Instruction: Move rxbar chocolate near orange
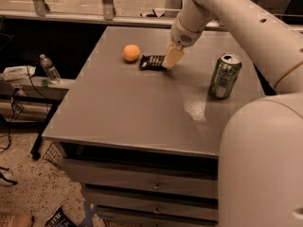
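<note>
Black-wrapped rxbar chocolate [152, 62] lies flat on the grey surface [132, 112], with the orange [131, 52] just beside it at its 10 o'clock. At the bar's 3 o'clock end the cream tool [171, 59] touches the wrapper; how wide it stands cannot be told. A green can [225, 76] stands upright well apart, toward 4 o'clock.
</note>
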Action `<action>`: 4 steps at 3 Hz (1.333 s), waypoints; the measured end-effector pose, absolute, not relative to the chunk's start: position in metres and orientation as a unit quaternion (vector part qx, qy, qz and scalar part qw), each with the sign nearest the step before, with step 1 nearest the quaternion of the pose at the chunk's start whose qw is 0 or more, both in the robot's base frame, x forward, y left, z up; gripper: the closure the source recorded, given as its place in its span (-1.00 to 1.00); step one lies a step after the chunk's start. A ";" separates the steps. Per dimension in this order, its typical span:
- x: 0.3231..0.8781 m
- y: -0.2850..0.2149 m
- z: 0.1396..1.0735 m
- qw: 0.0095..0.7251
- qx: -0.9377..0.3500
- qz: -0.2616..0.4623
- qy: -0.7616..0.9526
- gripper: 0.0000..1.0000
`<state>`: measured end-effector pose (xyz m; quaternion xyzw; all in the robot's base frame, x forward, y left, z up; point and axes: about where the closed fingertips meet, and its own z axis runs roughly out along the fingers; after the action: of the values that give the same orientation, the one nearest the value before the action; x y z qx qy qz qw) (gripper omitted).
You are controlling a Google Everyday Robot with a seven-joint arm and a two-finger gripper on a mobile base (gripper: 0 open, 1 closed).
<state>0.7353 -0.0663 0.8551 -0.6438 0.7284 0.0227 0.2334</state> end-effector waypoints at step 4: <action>0.744 -0.059 0.840 0.227 -0.641 0.037 0.732 -0.23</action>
<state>0.7445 -0.0593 0.8400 -0.6412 0.7320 0.0370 0.2274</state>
